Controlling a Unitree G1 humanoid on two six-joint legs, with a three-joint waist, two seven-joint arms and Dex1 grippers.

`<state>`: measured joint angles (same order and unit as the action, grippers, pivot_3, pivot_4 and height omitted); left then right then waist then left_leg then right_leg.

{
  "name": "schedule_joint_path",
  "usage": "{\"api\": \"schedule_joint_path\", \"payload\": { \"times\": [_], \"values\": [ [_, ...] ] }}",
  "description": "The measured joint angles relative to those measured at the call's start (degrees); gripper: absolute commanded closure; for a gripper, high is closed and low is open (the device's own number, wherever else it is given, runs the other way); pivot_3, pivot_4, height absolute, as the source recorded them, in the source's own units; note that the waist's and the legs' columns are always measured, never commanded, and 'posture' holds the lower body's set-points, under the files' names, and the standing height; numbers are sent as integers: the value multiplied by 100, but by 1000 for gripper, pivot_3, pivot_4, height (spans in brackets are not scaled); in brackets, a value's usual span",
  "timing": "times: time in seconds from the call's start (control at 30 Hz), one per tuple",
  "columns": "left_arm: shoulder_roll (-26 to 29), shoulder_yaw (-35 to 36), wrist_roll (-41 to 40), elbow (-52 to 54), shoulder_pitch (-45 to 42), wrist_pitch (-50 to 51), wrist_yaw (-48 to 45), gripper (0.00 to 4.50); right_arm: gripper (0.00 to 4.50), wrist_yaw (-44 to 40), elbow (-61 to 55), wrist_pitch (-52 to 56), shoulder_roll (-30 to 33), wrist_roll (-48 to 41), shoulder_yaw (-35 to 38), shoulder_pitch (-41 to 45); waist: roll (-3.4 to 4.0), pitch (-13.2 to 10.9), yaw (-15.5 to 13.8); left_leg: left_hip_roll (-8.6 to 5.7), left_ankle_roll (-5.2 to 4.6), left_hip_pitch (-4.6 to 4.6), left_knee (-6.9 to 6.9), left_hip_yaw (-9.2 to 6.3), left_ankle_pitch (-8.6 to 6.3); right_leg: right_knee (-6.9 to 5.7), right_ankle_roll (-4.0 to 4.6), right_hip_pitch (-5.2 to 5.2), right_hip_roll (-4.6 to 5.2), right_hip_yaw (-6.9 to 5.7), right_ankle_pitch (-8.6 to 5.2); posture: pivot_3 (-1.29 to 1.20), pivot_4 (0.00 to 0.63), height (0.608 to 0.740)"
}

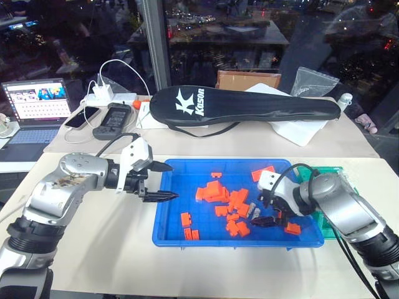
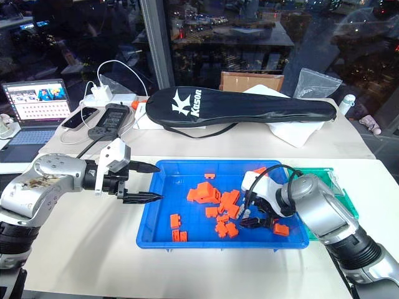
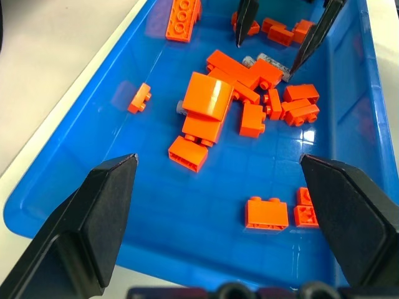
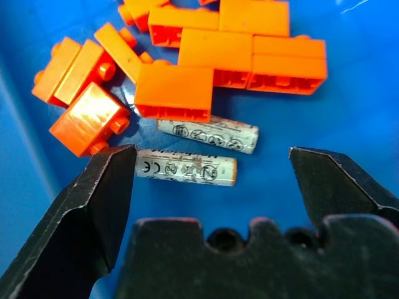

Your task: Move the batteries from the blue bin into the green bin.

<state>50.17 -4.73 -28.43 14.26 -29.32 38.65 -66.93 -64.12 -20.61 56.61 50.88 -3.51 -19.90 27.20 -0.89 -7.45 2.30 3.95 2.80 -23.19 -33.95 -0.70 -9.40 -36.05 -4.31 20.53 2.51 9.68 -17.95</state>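
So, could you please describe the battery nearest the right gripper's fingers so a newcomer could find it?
Start at the blue bin, then the open right gripper above its right end. Between its fingers lie two grey batteries side by side; the nearer battery lies free, while the other touches the orange bricks.

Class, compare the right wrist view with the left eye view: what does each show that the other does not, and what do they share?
Right wrist view alone: the legible printed marks on the two batteries lying side by side on the tray floor, between the open right pincer's fingers.

Left eye view alone: the green bin beyond the right arm, the open left pincer at the tray's left rim, plus the laptop and black racket bag behind.

Both: the blue bin and the orange blocks and the two batteries inside it.
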Motion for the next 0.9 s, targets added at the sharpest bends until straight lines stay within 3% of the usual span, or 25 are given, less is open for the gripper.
{"api": "schedule_joint_path", "payload": {
  "times": [0.3,0.4,0.5,0.53,0.73,0.9],
  "values": [
    [15,0,61,-7,0,-1,-9,0,10,72,-83,-24,84,-66,-162,-79,-1,0,0,0,0,1,0,0,0,0,-1,0,0,0,0,0,150,731],
    [15,-1,92,-9,0,-4,-9,0,747,71,-90,-24,97,-120,-168,-80,-1,0,1,0,0,1,0,0,0,0,-1,0,0,0,0,0,150,731],
    [14,-2,135,-15,0,-9,-9,0,1839,48,-90,-30,185,-174,-170,-79,-1,0,-2,0,0,0,0,0,0,1,-1,0,0,0,0,0,150,731],
    [12,-3,137,-19,-1,-12,-9,0,1941,33,-89,-41,237,-204,-170,-78,-1,0,-4,0,0,0,0,0,0,1,-1,0,0,0,0,0,150,731],
    [-18,-49,145,-70,-50,-65,-14,0,1949,-186,0,-121,565,-438,1,251,-1,0,8,0,0,-1,1,-1,0,0,-1,4,0,0,-1,0,150,731],
    [-94,-107,146,-181,-186,-108,-65,0,1949,-396,352,-115,1021,-781,706,918,0,-1,3,0,0,-5,2,0,0,2,-1,7,0,0,0,0,150,731]
  ]
}}
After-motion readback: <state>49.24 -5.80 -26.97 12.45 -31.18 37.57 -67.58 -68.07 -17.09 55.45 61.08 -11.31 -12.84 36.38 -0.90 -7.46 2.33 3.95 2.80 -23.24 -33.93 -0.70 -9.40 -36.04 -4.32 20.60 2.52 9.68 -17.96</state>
